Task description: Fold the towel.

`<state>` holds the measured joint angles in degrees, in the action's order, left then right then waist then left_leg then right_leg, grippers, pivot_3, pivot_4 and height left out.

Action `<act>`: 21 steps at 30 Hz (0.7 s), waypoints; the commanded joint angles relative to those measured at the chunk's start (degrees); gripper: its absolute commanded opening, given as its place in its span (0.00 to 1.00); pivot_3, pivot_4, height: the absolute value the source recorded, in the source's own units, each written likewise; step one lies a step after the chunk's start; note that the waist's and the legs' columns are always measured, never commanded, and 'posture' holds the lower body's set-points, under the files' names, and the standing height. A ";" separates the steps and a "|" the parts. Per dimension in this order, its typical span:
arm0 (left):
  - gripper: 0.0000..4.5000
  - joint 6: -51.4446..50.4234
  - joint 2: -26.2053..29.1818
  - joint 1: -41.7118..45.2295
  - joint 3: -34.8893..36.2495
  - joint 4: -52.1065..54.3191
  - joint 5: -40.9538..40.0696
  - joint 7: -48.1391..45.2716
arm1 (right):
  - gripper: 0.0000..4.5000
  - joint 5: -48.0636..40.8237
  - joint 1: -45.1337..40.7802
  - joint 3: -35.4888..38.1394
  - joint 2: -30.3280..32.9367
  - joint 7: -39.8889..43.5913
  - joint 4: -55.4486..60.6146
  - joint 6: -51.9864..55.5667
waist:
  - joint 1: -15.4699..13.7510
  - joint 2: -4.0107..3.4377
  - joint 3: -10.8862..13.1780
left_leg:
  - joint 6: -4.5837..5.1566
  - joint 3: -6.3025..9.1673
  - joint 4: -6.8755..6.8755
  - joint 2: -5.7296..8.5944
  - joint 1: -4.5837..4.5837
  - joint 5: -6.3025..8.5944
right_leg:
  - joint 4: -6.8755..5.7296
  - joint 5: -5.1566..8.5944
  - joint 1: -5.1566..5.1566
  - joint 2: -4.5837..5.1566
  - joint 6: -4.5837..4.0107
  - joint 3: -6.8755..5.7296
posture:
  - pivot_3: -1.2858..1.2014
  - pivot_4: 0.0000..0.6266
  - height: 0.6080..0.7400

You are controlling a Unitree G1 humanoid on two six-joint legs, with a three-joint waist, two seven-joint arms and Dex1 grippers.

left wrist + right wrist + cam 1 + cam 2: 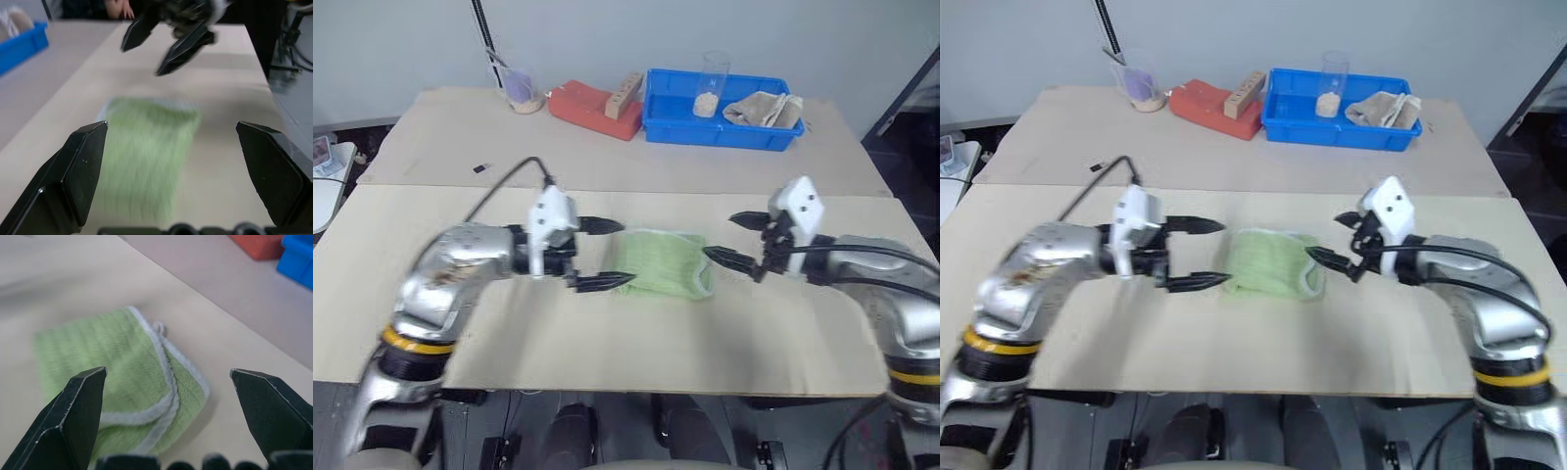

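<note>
A: Where are the grippers? 
B: The left gripper (603, 254) hovers with its fingers spread wide and nothing between them, just beside the towel's left edge. The right gripper (736, 239) is likewise wide and empty, its tips near the towel's right edge.

A: And the towel? 
B: The towel (662, 262) lies folded into a small green packet between the two grippers, white edging showing along its right side, flat on the tan table (636, 333).

A: What's farther back? 
B: Well apart, past a seam in the tabletop: a small dark item (481, 167) on the left, then along the far edge a clear cup (520, 90), a red block (595, 108) with a wooden piece (625, 94) leaning on it, and a blue bin (722, 130) holding a clear jar (712, 85) and a beige cloth (766, 109).

A: Room to move? 
B: Bare tabletop on all sides of the towel; a grey wall stands behind the table.
</note>
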<state>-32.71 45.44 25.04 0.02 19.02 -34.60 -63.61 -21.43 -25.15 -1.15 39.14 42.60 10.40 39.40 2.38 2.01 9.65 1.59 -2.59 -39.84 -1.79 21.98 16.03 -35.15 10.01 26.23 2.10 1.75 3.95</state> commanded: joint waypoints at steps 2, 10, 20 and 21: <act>0.99 -1.88 2.39 -3.01 6.96 6.65 -5.60 0.23 | 1.00 4.01 -4.17 -2.04 -1.57 0.39 -10.62 -4.46 | -0.68 -0.03 0.02 | 0.00 0.03 -0.02 0.08 0.05 0.00 | 0.02 0.00 0.00 0.11 -0.01 -0.05 | 0.52 0.24 0.80; 0.99 -0.99 4.84 -9.53 13.71 11.05 -7.93 0.58 | 1.00 0.52 -9.10 -2.26 -5.23 6.06 -20.63 2.15 | -0.96 -0.03 0.02 | 0.00 -0.02 -0.03 0.06 0.00 0.00 | 0.03 -0.11 -0.03 0.10 -0.16 -0.04 | 0.52 0.24 0.80; 1.00 -0.52 6.09 -9.37 14.79 10.44 -9.36 -0.28 | 0.37 0.86 -11.91 -1.39 -7.32 8.18 -24.70 2.36 | -0.89 -0.03 0.02 | -0.01 -0.04 -0.03 0.05 -0.06 -0.01 | -0.02 -0.12 -0.04 0.05 -0.18 -0.03 | 0.52 0.24 0.80; 1.00 -0.65 5.68 -8.90 14.94 10.25 -9.96 0.18 | 0.29 0.73 -11.95 -0.89 -7.67 7.73 -24.53 2.05 | -0.89 -0.03 0.02 | -0.01 -0.04 -0.03 0.04 -0.05 -0.01 | -0.02 -0.12 -0.04 0.05 -0.18 -0.03 | 0.52 0.24 0.80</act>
<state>-34.45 51.30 15.01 12.87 28.91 -42.98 -63.86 -19.60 -35.98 -3.75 31.69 50.21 -15.68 42.05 1.49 1.98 9.66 1.57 -2.62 -39.87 -1.75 21.93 16.03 -35.17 9.88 26.19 2.15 1.57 3.91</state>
